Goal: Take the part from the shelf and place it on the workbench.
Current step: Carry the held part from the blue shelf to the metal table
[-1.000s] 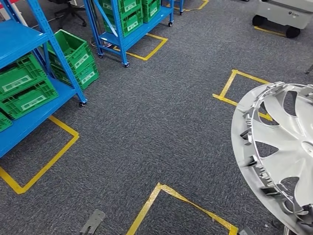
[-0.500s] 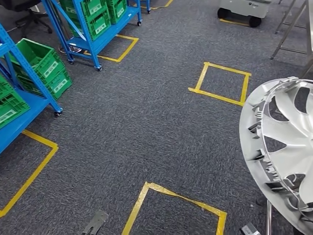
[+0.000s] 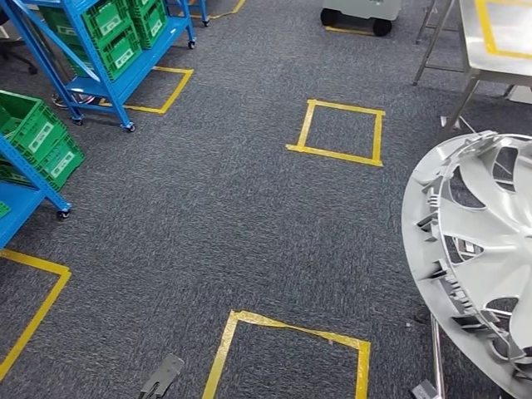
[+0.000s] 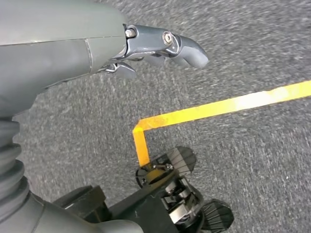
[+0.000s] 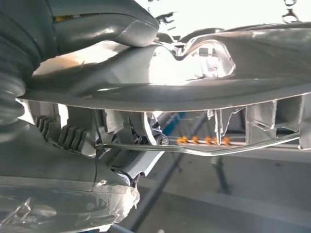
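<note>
The part is a silver wheel cover [image 3: 483, 249] with curved spokes and clips along its rim, carried tilted at the right of the head view. In the right wrist view my right hand [image 5: 62, 145] grips the wheel cover's rim [image 5: 205, 73], thumb on one face and fingers under the other. My left hand [image 4: 146, 48] hangs above the grey carpet with its fingers apart and nothing in it. The metal workbench [image 3: 471, 50], marked with yellow tape, stands at the far right, beyond the wheel cover.
Blue shelves [image 3: 125, 75] with green crates [image 3: 41, 137] stand along the left. Yellow tape squares [image 3: 338, 129] mark the carpet ahead, and another [image 3: 288, 328] lies close below. A white wheeled machine [image 3: 357, 12] sits at the far edge.
The whole view has swung to the right: the shelves have slid off to the left and the workbench has come into sight at the far right. The wheel cover stays in my right hand.
</note>
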